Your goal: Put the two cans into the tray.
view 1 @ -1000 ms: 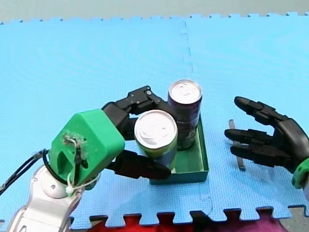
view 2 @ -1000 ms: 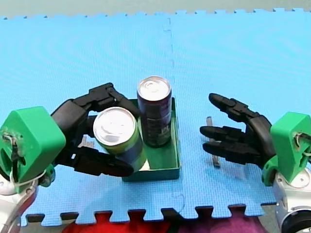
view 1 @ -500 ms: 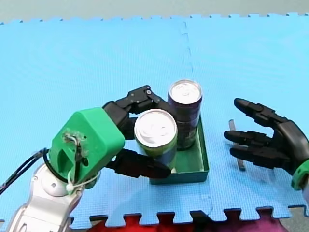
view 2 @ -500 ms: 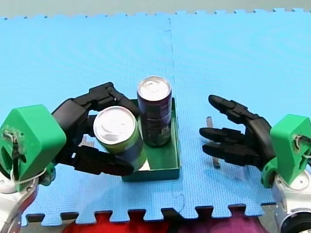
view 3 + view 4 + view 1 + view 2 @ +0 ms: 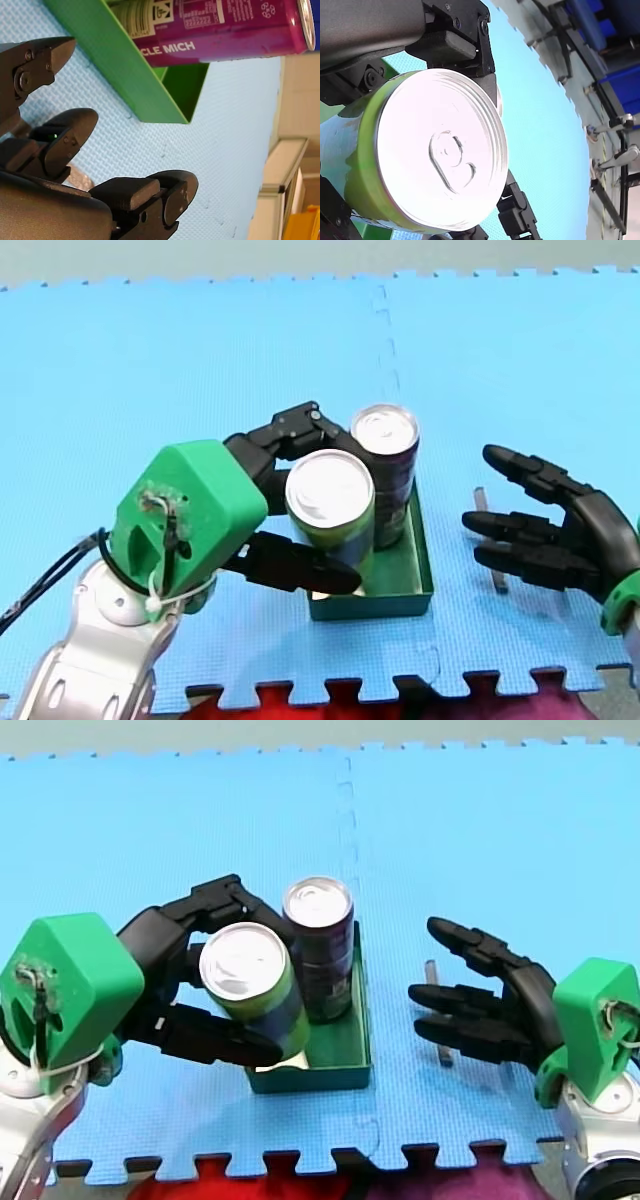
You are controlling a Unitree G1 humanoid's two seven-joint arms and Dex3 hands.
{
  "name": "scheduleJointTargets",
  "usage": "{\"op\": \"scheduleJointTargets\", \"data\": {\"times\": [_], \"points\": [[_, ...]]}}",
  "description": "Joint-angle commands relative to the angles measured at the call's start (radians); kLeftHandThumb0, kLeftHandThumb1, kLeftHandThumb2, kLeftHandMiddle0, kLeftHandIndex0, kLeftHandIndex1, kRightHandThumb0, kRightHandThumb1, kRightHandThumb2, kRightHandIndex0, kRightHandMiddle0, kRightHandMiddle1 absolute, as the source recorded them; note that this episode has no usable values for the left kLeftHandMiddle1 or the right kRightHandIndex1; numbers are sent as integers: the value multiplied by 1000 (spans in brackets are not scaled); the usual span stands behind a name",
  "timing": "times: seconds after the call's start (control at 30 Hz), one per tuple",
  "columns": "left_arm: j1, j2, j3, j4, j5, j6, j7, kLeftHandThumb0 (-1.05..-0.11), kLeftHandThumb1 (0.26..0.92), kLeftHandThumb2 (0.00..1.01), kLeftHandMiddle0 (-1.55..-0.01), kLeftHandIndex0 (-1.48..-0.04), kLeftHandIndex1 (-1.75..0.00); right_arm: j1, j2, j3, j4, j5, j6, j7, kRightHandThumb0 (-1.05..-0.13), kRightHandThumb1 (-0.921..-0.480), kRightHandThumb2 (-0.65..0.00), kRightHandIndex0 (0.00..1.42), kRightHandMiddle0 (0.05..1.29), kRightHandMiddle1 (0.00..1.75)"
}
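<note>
Two cans, one tray (image 5: 385, 604), all on the blue foam mat (image 5: 200, 350).

- Purple can (image 5: 392, 490): upright inside the tray, at its far end. Looks placed already, so half the task reads as done.
- Green can (image 5: 330, 490): at the tray's near-left corner, close beside the purple can. The left hand (image 5: 262, 472) is clamped on it, two fingers round the far side and the thumb across the near side. It leans a little away from the tray's middle.
- Second wrist view: green can's lid faces the camera with black fingers (image 5: 455, 35) pressed against its wall. Grip looks firm.
- Base of the green can: hidden by the thumb and the tray's near wall. It probably sits just over or just inside that wall, but I cannot tell whether it touches the tray's floor.
- Why so close: the tray is narrow and the purple can takes the far end. The green one only fits in the near part, so it has to come in tight beside its neighbour.
- Right hand (image 5: 555, 530): out to the right of the tray on the mat side, empty and uncurled. Judged to be parked clear so the left arm has room.
- Thin grey strip (image 5: 445, 1055): lies on the mat right of the tray, under the right hand's fingers. No part in the task.
- Risk, as a judgement: lowering at a lean could knock the purple can or catch the tray's rim.
</note>
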Motion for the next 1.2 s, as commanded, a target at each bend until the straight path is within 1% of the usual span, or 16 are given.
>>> {"op": "scheduleJointTargets", "data": {"times": [0.0, 0.23, 0.6, 0.9, 1.17], "points": [[-16, -5, -1, 15, -1, -6, 5, -270, 834, 0, -909, -522, -1746, 3, -4, -2, -3, 5, -3, 1, -698, -739, 0, 852, 452, 0], [-35, -9, 1, 57, -2, -14, 2, -269, 831, 0, -913, -526, -1746, 2, -6, -4, -4, 8, -1, 4, -693, -739, 0, 863, 453, 1], [-30, -10, 4, 77, -3, -33, 0, -264, 832, 1, -912, -526, -1746, 2, -8, -6, -7, 10, -2, 6, -697, -742, -1, 868, 457, 1], [-19, -8, 6, 112, 2, -68, 0, -264, 833, 1, -911, -526, -1746, 1, -7, -8, -9, 14, -1, 9, -701, -742, 0, 865, 459, 1], [-22, -7, 6, 115, 6, -55, 0, -268, 832, 0, -910, -530, -1746, 1, -9, -7, -7, 13, -4, 5, -710, -749, -2, 858, 460, 1]]}}
